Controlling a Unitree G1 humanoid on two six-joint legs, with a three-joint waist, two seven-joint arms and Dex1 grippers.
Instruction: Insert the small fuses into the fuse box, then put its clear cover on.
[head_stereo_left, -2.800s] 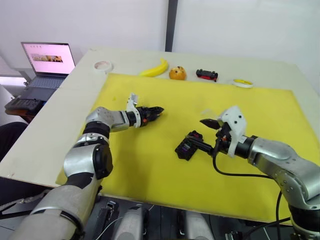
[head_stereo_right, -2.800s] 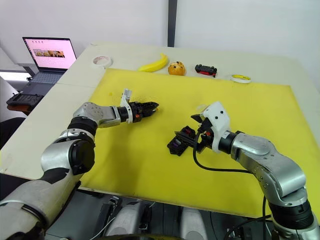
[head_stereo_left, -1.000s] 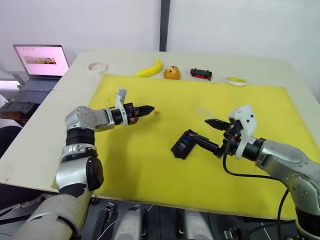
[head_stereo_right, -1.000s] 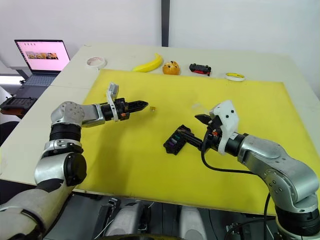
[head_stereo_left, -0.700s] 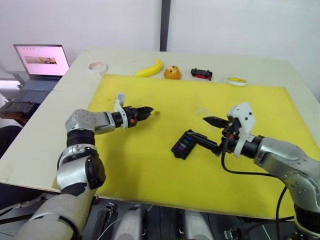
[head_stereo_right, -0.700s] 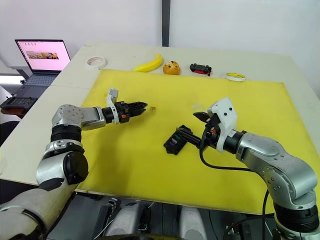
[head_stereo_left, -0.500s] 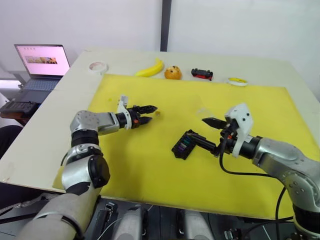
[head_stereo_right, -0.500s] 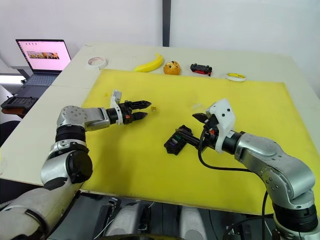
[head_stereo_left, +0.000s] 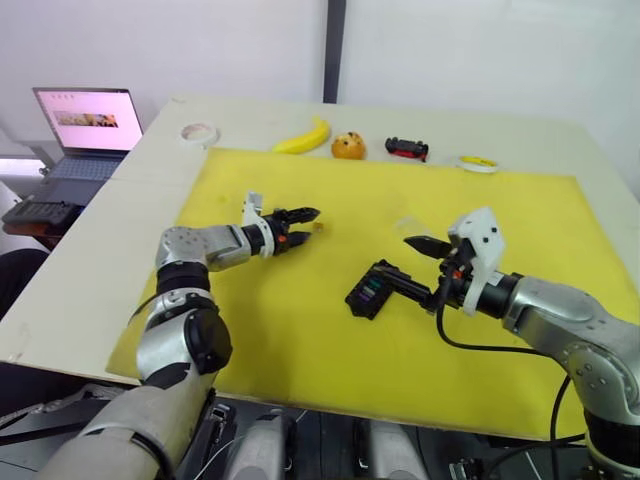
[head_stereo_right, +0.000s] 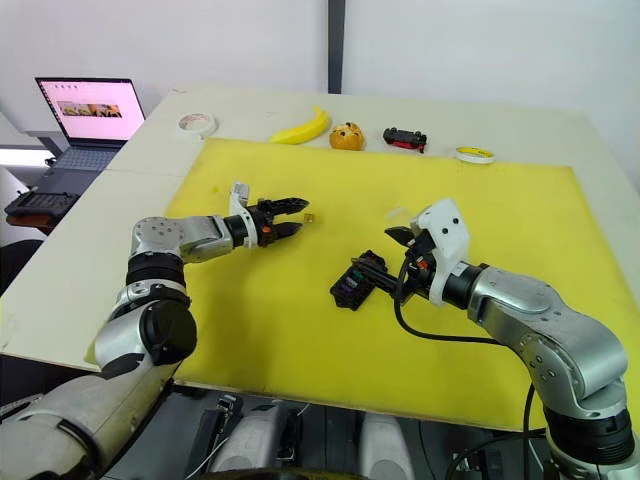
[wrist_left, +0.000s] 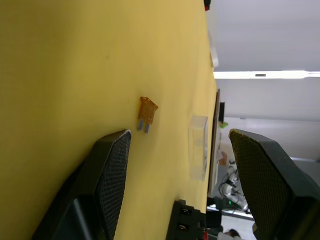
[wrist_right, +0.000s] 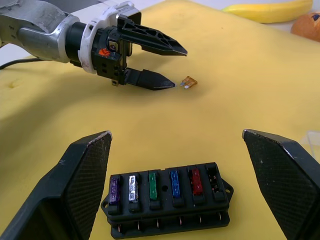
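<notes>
The black fuse box (wrist_right: 167, 192) lies on the yellow mat (head_stereo_left: 300, 330), with purple, grey, green, blue and red fuses in its slots and one end slot bare. My right gripper (head_stereo_left: 418, 268) is open just to the right of it, held above the mat. An orange fuse (wrist_right: 188, 82) lies loose on the mat. My left gripper (head_stereo_left: 303, 220) is open with its tips just short of that fuse (wrist_left: 146, 111). The clear cover (wrist_left: 198, 147) lies flat on the mat beyond the fuse, faint in the head view (head_stereo_right: 397, 213).
Along the table's far edge lie a banana (head_stereo_left: 300, 137), an orange (head_stereo_left: 349, 146), a black-and-red toy car (head_stereo_left: 410, 149) and a yellow tape roll (head_stereo_left: 480, 163). A white tape roll (head_stereo_left: 199, 132) and an open laptop (head_stereo_left: 85, 125) are at the far left.
My left gripper has opened wider near the orange fuse. The right gripper and the fuse box have stayed where they were.
</notes>
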